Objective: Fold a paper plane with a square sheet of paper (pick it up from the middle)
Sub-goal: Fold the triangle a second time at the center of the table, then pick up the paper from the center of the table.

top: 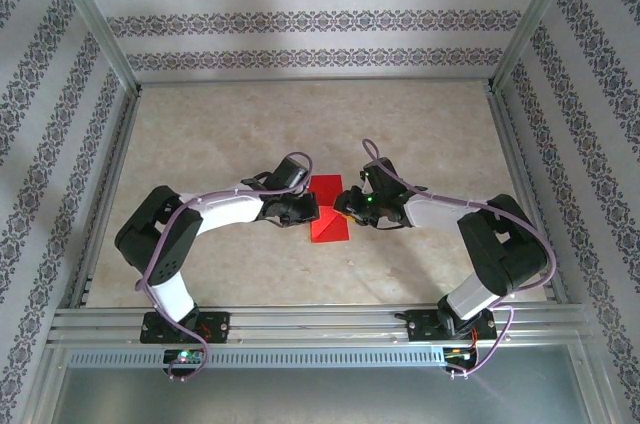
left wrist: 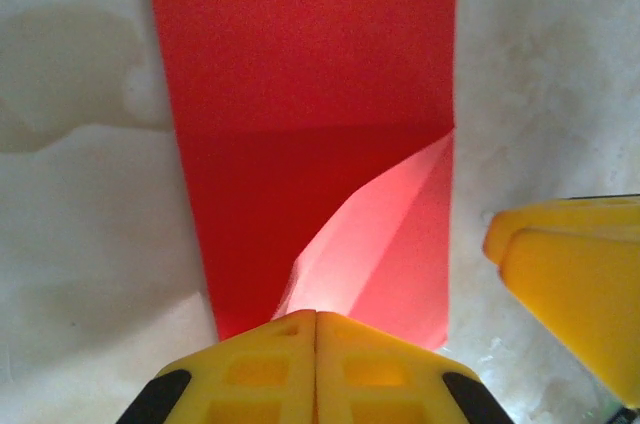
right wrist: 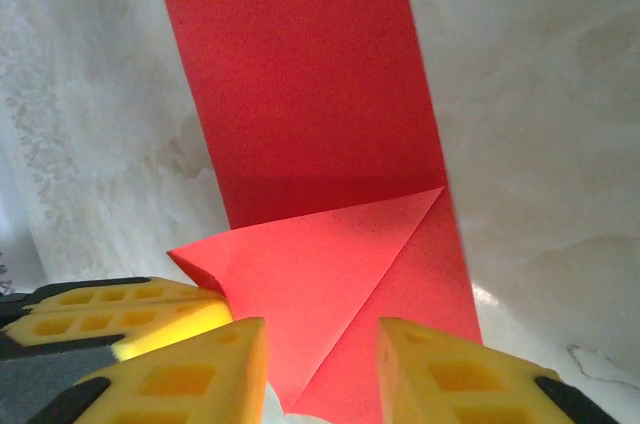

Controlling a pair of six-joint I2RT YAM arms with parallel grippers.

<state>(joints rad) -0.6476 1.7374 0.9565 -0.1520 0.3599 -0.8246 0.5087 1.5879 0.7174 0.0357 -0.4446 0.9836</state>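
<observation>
Lying mid-counter [top: 300, 124], long axis running from near edge to far edge, the red paper [top: 327, 227] sits between the left hand [left wrist: 316, 316], shut at its edge, and the right hand [right wrist: 322, 329], partly open over the folded corner, holding nothing.

Left arm [top: 215, 212] and right arm [top: 450, 212]: white shells, black joints, black bases. Lilac cable [top: 152, 262] runs along each. Left pincer [left wrist: 316, 344], right pincer [right wrist: 320, 334]: yellow fingers [right wrist: 190, 369], square pockets, black trim. Green LED [top: 371, 200] on right wrist.
</observation>
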